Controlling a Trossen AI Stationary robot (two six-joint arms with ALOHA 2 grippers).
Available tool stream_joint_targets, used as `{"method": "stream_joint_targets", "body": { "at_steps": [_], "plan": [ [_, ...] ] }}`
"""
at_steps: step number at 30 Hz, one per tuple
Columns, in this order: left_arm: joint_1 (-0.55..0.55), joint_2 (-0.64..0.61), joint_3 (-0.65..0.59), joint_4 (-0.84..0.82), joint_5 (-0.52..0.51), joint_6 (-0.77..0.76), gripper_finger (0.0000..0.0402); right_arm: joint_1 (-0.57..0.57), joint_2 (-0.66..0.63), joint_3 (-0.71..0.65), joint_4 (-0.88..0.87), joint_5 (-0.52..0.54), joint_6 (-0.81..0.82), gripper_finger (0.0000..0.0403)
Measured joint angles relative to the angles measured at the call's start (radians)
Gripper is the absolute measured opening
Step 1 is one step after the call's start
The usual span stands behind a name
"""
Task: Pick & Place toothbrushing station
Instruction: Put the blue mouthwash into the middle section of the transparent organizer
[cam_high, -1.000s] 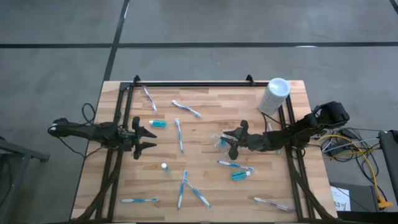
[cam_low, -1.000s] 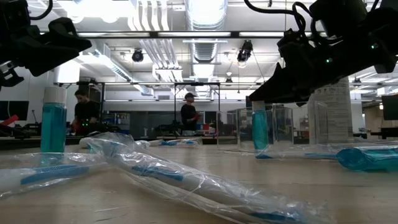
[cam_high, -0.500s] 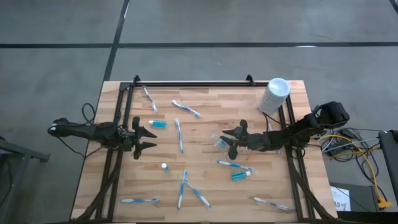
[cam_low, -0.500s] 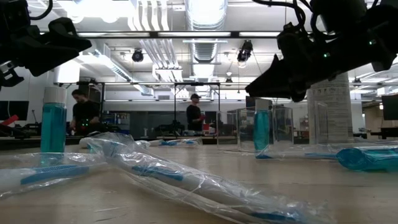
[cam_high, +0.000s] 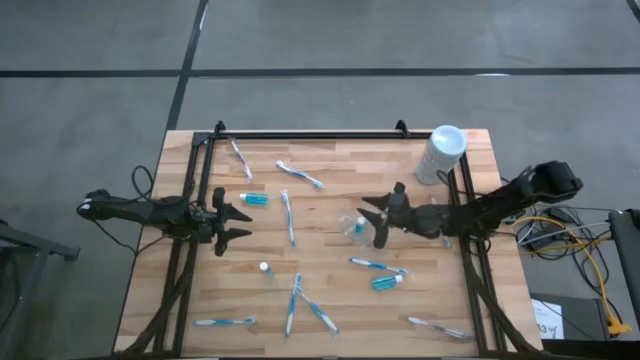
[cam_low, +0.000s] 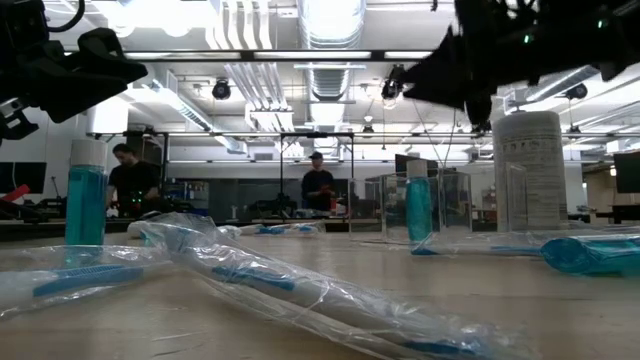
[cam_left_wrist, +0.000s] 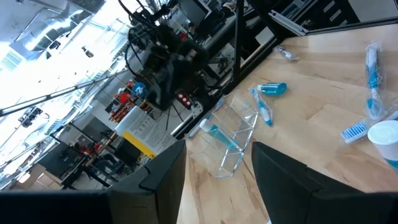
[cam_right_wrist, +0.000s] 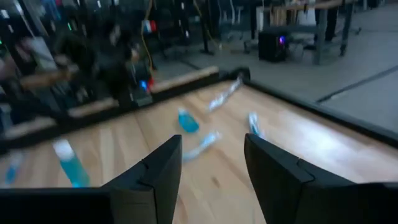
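The right end effector (cam_high: 372, 217) hangs above the surface (cam_high: 330, 300) a little toward 3 o'clock of its centre, its two fingers spread apart and holding nothing. Just under and beside its fingertips lies the clear plastic box (cam_high: 356, 226), with a bit of blue showing inside it. In the right wrist view the two dark fingers (cam_right_wrist: 155, 174) stand well apart over bare wood, with small blue tubes and wrapped brushes farther off.

The left end effector (cam_high: 236, 223) waits near the 9 o'clock edge, fingers parted and empty, pointing toward the middle.

Around them the toothbrushes are scattered: two near 12 o'clock (cam_high: 299, 175), one at the centre (cam_high: 288, 217), a crossed cluster near 6 o'clock (cam_high: 303, 305), one toward 7 o'clock (cam_high: 224, 322), one toward 4 o'clock (cam_high: 378, 265) and one near 5 o'clock (cam_high: 438, 327). A small blue tube (cam_high: 253, 199) lies just beside the left end effector's fingertips, another (cam_high: 387, 282) sits toward 4 o'clock, and a third stands upright (cam_high: 265, 268) near the centre.

A tall white cylinder (cam_high: 441, 153) stands at about 1 o'clock.

In the low view two people (cam_low: 318, 187) show in the room behind.
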Motion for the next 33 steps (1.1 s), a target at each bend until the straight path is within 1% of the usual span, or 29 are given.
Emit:
{"method": "stream_joint_targets", "body": {
  "at_steps": [3,5,9,14,17,20,25,29,33],
  "plan": [
    [0.000,0.000,0.000,0.000,0.000,0.000,0.0188,0.000,-0.086,0.011,-0.030,-0.036,-0.040,0.0166],
    [0.000,0.000,0.000,0.000,0.000,0.000,0.0188,0.000,-0.142,0.035,-0.103,-0.078,-0.070,0.0166],
    [0.001,0.000,0.000,0.000,0.000,0.000,0.0188,0.000,-0.233,0.129,-0.385,-0.169,-0.051,0.0166],
    [0.001,0.000,0.000,0.000,0.000,0.000,0.0188,0.000,-0.270,0.313,-0.808,-0.256,0.078,0.0161],
    [0.001,0.000,0.000,0.000,0.000,0.000,0.0188,0.003,-0.249,0.422,-1.031,-0.329,0.181,0.0160],
    [0.001,0.000,0.000,0.000,0.000,0.000,0.0188,0.016,-0.213,0.508,-1.190,-0.369,0.299,0.0162],
    [0.000,0.000,0.000,0.000,0.000,0.000,0.0188,0.054,-0.145,0.611,-1.283,-0.376,0.483,0.0159],
    [0.000,0.000,0.000,0.000,0.000,0.000,0.0188,0.109,-0.081,0.686,-1.426,-0.376,0.486,0.0155],
    [0.000,0.000,0.000,0.000,0.000,0.000,0.0188,0.162,-0.014,0.798,-1.660,-0.379,0.475,0.0155]
  ]
}}
